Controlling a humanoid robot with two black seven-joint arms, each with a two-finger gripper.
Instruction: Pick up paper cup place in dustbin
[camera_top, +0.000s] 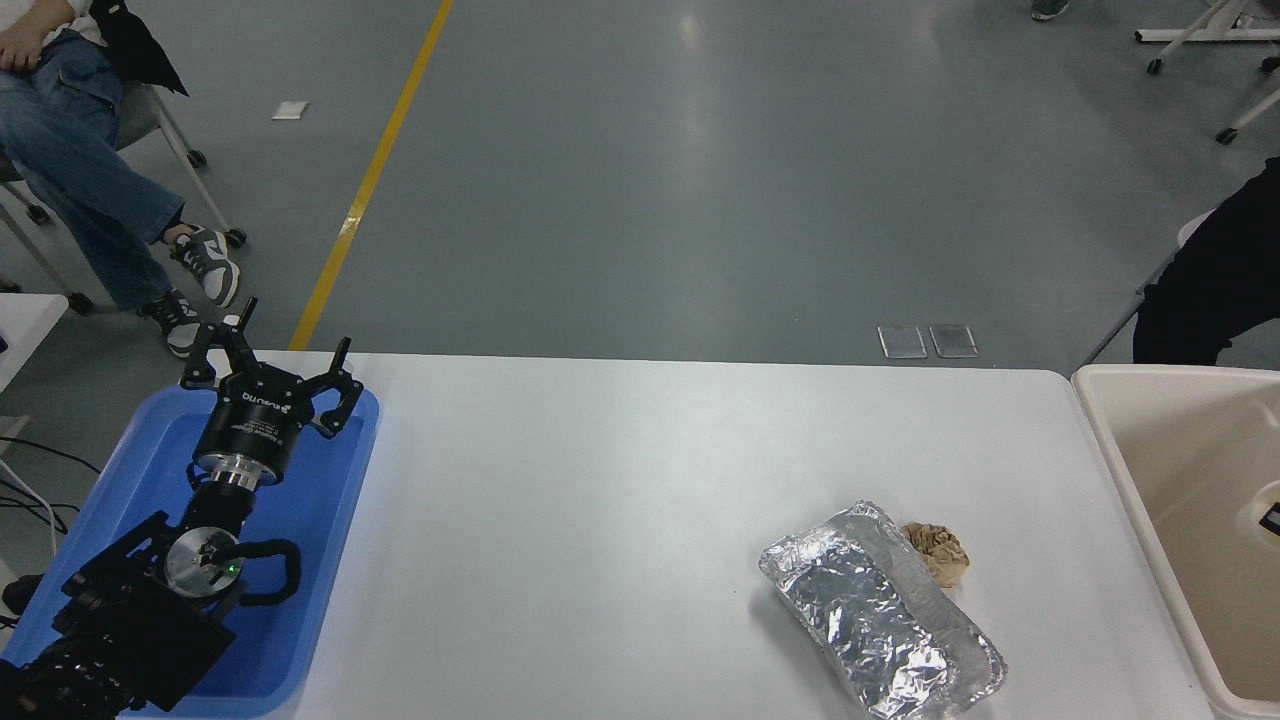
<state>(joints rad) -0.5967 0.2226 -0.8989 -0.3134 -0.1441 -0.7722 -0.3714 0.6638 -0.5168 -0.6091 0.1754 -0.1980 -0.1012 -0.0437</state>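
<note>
Crinkled shiny foil packet (880, 625) (metallic), smooth plastic dustbin (1130, 470), matt white table (600, 520).

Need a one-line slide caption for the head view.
Left gripper parked open over blue tray; foil tray and crumpled paper ball near dustbin.

The left arm (130, 620) is matte black and blocky, with a round silver disc carrying a small green light and a looping black cable. A silver ring joins it to a black cylindrical wrist with white lettering, ending in the left gripper (275, 365), black with slim fingers.
</note>
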